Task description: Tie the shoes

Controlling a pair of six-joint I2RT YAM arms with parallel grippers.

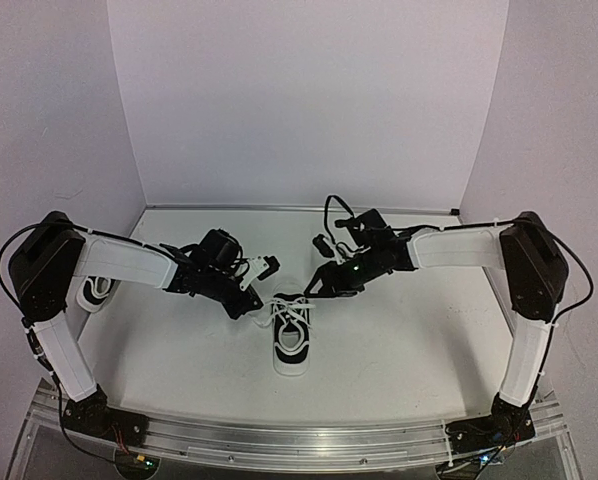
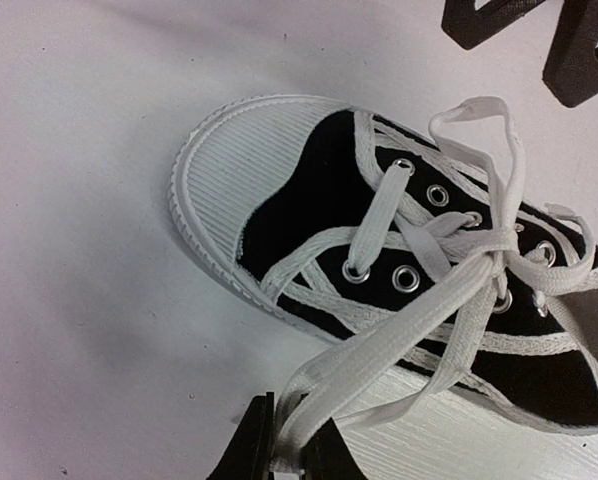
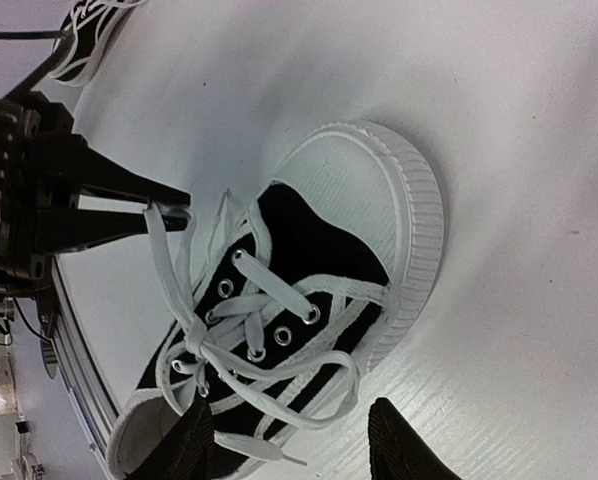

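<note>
Cinching the middle shoe [image 1: 291, 340]: pulling a lace loop [image 2: 399, 340] left with the clamped left gripper [image 2: 289, 455]; right gripper [image 3: 291, 418] gaping, probably needing the opposite loop [image 2: 479, 115] next.

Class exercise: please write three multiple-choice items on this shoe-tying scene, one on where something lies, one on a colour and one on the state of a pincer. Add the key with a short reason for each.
1. Where does the second shoe lie?
A. At the far left, partly hidden by the left arm
B. At the far right edge
C. Hanging off the front rail

2. What colour is the lace of the centre shoe?
A. Black
B. White
C. Red

3. What is the left pincer doing?
A. Gaping over bare table
B. Pinching the lace
C. Clamping the sole

Key:
1 A, since the top view shows it beside that arm.
2 B, since both wrist views show it white.
3 B, since the lace runs out from between its closed fingers.
</note>
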